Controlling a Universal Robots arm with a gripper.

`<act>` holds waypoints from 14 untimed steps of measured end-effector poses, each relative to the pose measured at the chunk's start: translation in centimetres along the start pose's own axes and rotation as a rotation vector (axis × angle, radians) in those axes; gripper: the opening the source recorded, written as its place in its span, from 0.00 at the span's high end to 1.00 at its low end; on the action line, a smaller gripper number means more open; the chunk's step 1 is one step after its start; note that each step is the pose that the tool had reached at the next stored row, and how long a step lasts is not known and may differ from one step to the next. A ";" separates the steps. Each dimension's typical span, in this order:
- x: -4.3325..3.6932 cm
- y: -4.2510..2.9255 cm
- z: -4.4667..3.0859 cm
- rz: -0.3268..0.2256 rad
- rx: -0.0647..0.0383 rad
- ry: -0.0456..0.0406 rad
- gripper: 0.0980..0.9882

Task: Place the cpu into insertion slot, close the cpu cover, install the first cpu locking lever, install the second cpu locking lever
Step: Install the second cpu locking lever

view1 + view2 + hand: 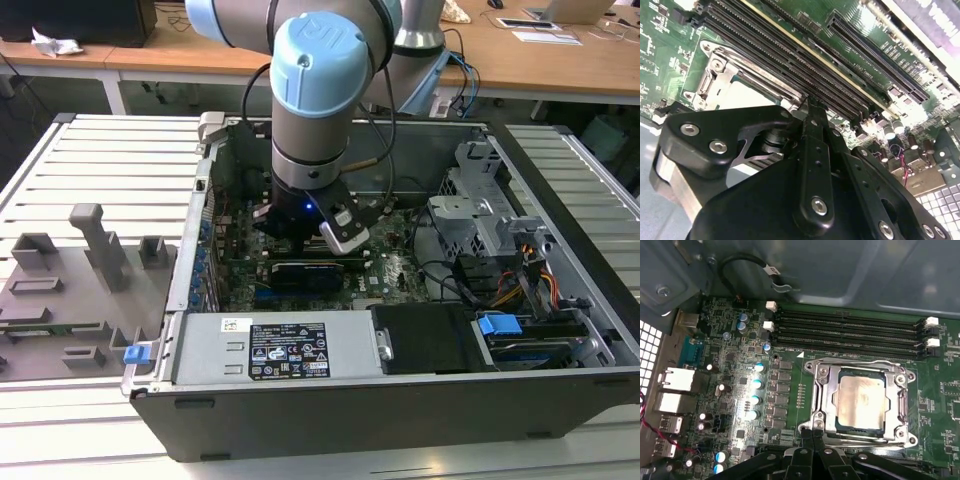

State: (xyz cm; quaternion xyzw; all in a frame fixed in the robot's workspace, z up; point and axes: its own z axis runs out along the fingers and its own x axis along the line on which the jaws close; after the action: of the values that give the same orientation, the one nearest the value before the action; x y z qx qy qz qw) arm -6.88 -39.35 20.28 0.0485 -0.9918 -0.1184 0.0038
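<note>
The cpu (pixel 860 402), silvery with a thin green rim, lies flat in the insertion slot (pixel 860 371), whose dark rim shows around it. The cpu cover (pixel 824 386), a metal frame with a square window, lies down flat over the chip's edges. In both wrist views my gripper (pixel 812 436) (pixel 811 106) is shut, with nothing visible between its fingers. Its tips stand at the socket's edge, next to a bank of memory slots. How the locking levers stand I cannot tell. In the exterior view the arm's wrist (pixel 310 120) reaches down into the open computer case (pixel 200 260).
Long black memory slots (pixel 850 332) run beside the socket, with capacitors (pixel 756 385) and rear ports (pixel 675 380) nearby. A black cable (pixel 740 262) loops at the case wall. The power supply (pixel 280 350), the drive cage (pixel 490 215) and a grey fixture tray (pixel 80 280) surround the work area.
</note>
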 end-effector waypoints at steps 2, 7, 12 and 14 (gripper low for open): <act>0.09 -0.04 0.17 0.000 -0.005 -0.0003 0.99; 0.48 -0.04 0.44 -0.001 -0.032 -0.0031 0.99; 0.53 -0.05 0.70 -0.001 -0.042 -0.0039 0.99; 0.54 0.07 0.22 -0.001 -0.042 -0.0040 0.99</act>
State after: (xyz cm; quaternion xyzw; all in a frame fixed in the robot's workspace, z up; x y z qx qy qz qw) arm -7.43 -39.28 20.08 0.0486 -0.9891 -0.1392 0.0028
